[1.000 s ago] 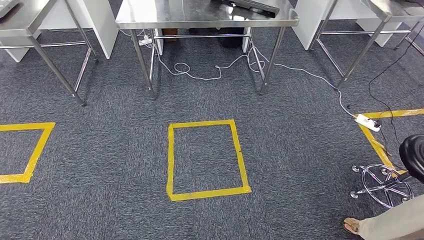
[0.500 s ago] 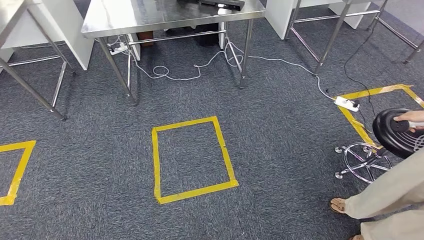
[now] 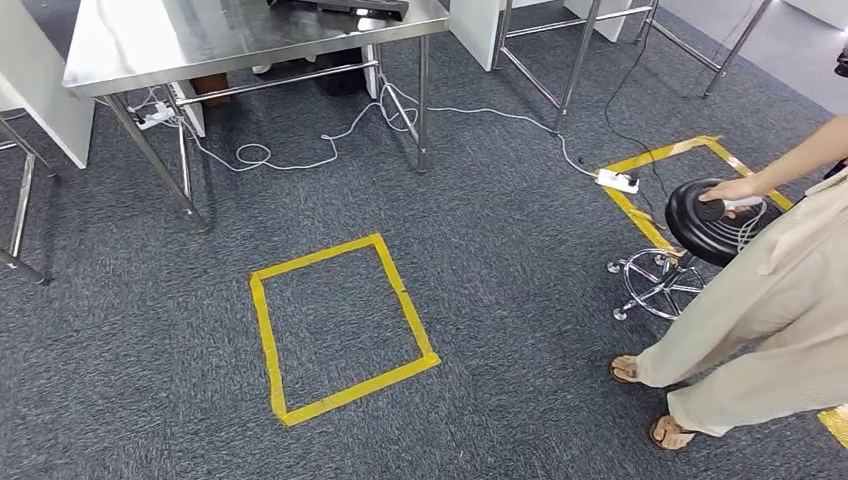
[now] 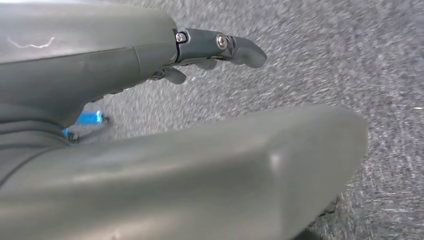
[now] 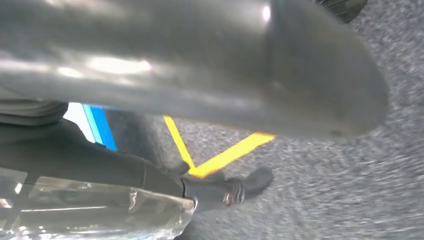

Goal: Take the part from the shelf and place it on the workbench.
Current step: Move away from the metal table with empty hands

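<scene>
The right hand (image 5: 150, 176) is open and empty low over the carpet, the left hand (image 4: 125, 60) hangs empty and unclenched, and the shiny steel workbench (image 3: 150, 45) lies ahead-left, nearer the left arm.

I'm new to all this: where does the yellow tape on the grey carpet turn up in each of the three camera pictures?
Head view: a yellow tape rectangle on the floor, a little left of the middle.
Right wrist view: a yellow tape corner near the middle; I cannot tell which rectangle it belongs to.
Left wrist view: not in it.
Shared landmark: the speckled grey carpet, seen in all three.
</scene>
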You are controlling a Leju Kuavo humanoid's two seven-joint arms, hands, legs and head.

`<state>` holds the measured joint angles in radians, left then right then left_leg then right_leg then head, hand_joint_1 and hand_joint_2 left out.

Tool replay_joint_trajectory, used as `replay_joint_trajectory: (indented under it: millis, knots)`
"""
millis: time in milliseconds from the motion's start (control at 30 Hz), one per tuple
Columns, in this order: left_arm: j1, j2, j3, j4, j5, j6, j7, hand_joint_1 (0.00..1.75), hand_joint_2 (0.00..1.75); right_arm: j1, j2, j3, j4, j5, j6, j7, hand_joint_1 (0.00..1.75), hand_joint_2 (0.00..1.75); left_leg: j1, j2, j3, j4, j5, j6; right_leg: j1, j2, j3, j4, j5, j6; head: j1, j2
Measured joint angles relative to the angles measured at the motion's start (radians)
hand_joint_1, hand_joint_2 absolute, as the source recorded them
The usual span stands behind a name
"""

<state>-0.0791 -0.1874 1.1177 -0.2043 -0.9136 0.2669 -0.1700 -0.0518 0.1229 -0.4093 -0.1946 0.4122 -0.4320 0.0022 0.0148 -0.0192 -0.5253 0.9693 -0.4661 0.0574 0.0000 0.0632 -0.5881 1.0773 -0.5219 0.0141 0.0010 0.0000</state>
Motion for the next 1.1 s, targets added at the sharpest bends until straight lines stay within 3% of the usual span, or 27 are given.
replay_joint_trajectory:
  millis: [67,100,133,167,200,267,333,400,467,533,567,600,633,667,700,767,833,867,900,933,1000,1033,1100]
  knots:
    - [0.003,0.000,0.000,0.000,0.000,-0.003,0.000,0.00,0.00,-0.003,0.000,-0.002,0.000,-0.001,0.000,0.002,0.00,0.00,-0.003,0.032,-0.002,0.000,0.000,-0.001,-0.006,-0.038,-0.067,0.132,-0.060,0.003,0.008,0.000]
    - [0.005,-0.001,0.000,0.000,0.000,-0.004,0.000,0.00,0.00,-0.003,-0.001,-0.003,0.000,-0.001,0.000,0.003,0.00,0.00,-0.004,0.049,-0.003,0.000,0.000,-0.001,-0.012,-0.046,-0.091,0.181,-0.077,0.009,0.010,0.000]
    - [0.005,-0.001,0.000,0.000,0.000,-0.004,0.000,0.00,0.00,-0.002,-0.001,-0.003,0.000,-0.001,0.000,0.004,0.00,0.00,-0.004,0.063,-0.004,0.000,-0.001,-0.002,-0.017,-0.051,-0.095,0.194,-0.077,0.019,0.011,0.000]
    - [0.005,-0.001,0.000,0.000,0.000,-0.004,0.000,0.00,0.00,-0.001,-0.001,-0.005,0.000,-0.002,0.000,0.005,0.00,0.00,-0.003,0.077,-0.003,0.001,-0.002,-0.005,-0.023,-0.058,-0.076,0.165,-0.061,0.033,0.013,0.000]
    - [0.005,-0.001,0.000,0.000,0.000,-0.004,0.000,0.00,0.00,0.000,-0.002,-0.006,0.000,-0.002,0.000,0.006,0.00,0.00,-0.002,0.089,-0.001,0.001,-0.003,-0.008,-0.029,-0.072,-0.038,0.099,-0.034,0.046,0.013,0.000]
    - [0.005,0.000,0.000,0.000,-0.002,-0.004,0.001,0.00,0.00,-0.001,-0.001,-0.008,0.000,-0.002,0.000,0.008,0.00,0.00,-0.004,0.111,0.003,0.006,-0.009,-0.021,-0.034,-0.118,0.041,-0.041,0.014,0.060,0.014,0.000]
    - [0.004,0.000,0.000,0.000,-0.004,-0.004,0.001,0.00,0.00,-0.002,0.000,-0.010,0.000,-0.002,0.000,0.008,0.00,0.00,-0.009,0.129,0.010,0.008,-0.014,-0.036,-0.029,-0.136,0.064,-0.093,0.033,0.048,0.011,0.000]
    - [0.001,0.001,0.000,0.000,-0.007,-0.004,0.001,0.00,0.00,0.000,0.000,-0.012,0.000,-0.002,0.000,0.008,0.00,0.00,-0.005,0.143,0.016,0.008,-0.017,-0.050,-0.028,-0.114,0.057,-0.093,0.039,0.028,0.007,0.000]
    - [-0.001,0.001,0.000,0.000,-0.008,-0.004,0.001,0.00,0.00,0.001,0.000,-0.013,0.000,-0.002,0.000,0.008,0.00,0.00,0.004,0.112,0.007,0.036,-0.047,-0.062,-0.034,-0.093,0.060,-0.096,0.046,0.011,0.004,0.000]
    - [0.001,0.001,0.000,0.000,-0.008,-0.005,0.001,0.00,0.00,0.000,0.002,-0.015,0.000,-0.002,0.001,0.008,0.00,0.00,0.009,0.051,-0.037,0.145,-0.120,-0.067,-0.035,-0.072,0.059,-0.097,0.053,-0.002,0.001,0.000]
    - [0.003,0.001,0.000,0.000,-0.008,-0.005,0.001,0.00,0.00,0.000,0.002,-0.017,0.000,-0.002,0.002,0.008,0.00,0.00,0.009,0.032,-0.069,0.218,-0.158,-0.067,-0.033,-0.061,0.057,-0.097,0.055,-0.006,0.000,0.000]
    - [0.004,0.001,0.000,0.000,-0.008,-0.005,0.001,0.00,0.00,0.001,0.003,-0.017,0.000,-0.002,0.003,0.008,0.00,0.00,0.009,0.024,-0.096,0.278,-0.181,-0.067,-0.030,-0.048,0.055,-0.096,0.056,-0.008,0.000,0.000]
    - [0.005,0.001,0.000,0.000,-0.008,-0.005,0.001,0.00,0.00,0.002,0.003,-0.018,0.000,-0.002,0.003,0.008,0.00,0.00,0.009,0.021,-0.111,0.309,-0.184,-0.067,-0.028,-0.035,0.054,-0.096,0.057,-0.008,0.000,0.000]
    - [0.006,0.001,0.000,0.000,-0.008,-0.006,0.001,0.00,0.00,0.002,0.003,-0.018,0.000,-0.002,0.004,0.008,0.00,0.00,0.009,0.019,-0.107,0.299,-0.164,-0.065,-0.027,-0.020,0.055,-0.095,0.057,-0.009,0.000,0.000]
    - [0.006,0.001,0.000,0.000,-0.008,-0.006,0.001,0.00,0.00,0.002,0.003,-0.019,0.000,-0.002,0.004,0.008,0.00,0.00,0.010,0.012,-0.086,0.251,-0.128,-0.062,-0.027,-0.006,0.056,-0.094,0.057,-0.009,0.000,0.000]
    - [0.007,0.002,0.000,0.000,-0.008,-0.007,0.000,0.00,0.00,0.001,0.004,-0.019,0.000,-0.001,0.004,0.010,0.00,0.00,0.012,-0.037,-0.026,0.117,-0.055,-0.052,-0.023,0.022,0.056,-0.090,0.057,-0.006,0.000,0.000]
    - [0.008,0.005,0.000,0.000,-0.010,-0.010,0.000,0.00,0.00,-0.002,0.007,-0.019,0.000,0.000,0.005,0.015,0.00,0.00,0.012,-0.078,0.003,0.043,-0.033,-0.045,-0.021,0.044,0.046,-0.086,0.060,0.003,0.000,0.000]
    - [0.007,0.006,0.000,0.000,-0.010,-0.011,-0.001,0.00,0.00,-0.003,0.008,-0.019,0.000,0.000,0.004,0.017,0.00,0.00,0.009,-0.080,0.005,0.034,-0.035,-0.041,-0.021,0.056,0.038,-0.086,0.064,0.010,-0.001,0.000]
    - [0.006,0.007,-0.001,0.000,-0.011,-0.012,-0.001,0.00,0.00,-0.002,0.008,-0.019,0.000,0.000,0.004,0.018,0.00,0.00,0.008,-0.066,0.005,0.029,-0.034,-0.037,-0.023,0.068,0.030,-0.088,0.069,0.019,-0.001,0.000]
    - [0.004,0.007,-0.001,0.000,-0.011,-0.013,-0.002,0.00,0.00,-0.001,0.008,-0.020,0.000,0.000,0.004,0.018,0.00,0.00,0.007,-0.052,0.005,0.024,-0.029,-0.030,-0.022,0.062,0.022,-0.084,0.069,0.024,-0.001,0.000]
    - [0.004,0.008,-0.001,0.000,-0.011,-0.013,-0.003,0.00,0.00,0.000,0.008,-0.021,0.000,-0.001,0.003,0.019,0.00,0.00,0.007,-0.020,0.006,0.012,-0.019,-0.016,-0.018,0.014,-0.012,-0.030,0.039,0.024,0.004,0.000]
    - [0.005,0.008,-0.001,0.000,-0.011,-0.013,-0.003,0.00,0.00,0.000,0.008,-0.021,0.000,-0.001,0.003,0.019,0.00,0.00,0.005,-0.002,0.006,0.011,-0.017,-0.012,-0.018,-0.019,-0.040,0.028,0.010,0.019,0.007,0.000]
    - [0.007,0.008,-0.001,0.000,-0.011,-0.013,-0.003,0.00,0.00,0.000,0.008,-0.021,0.000,-0.002,0.003,0.019,0.00,0.00,0.000,0.032,0.003,0.011,-0.017,-0.010,-0.019,-0.046,-0.102,0.161,-0.047,0.016,0.010,0.000]
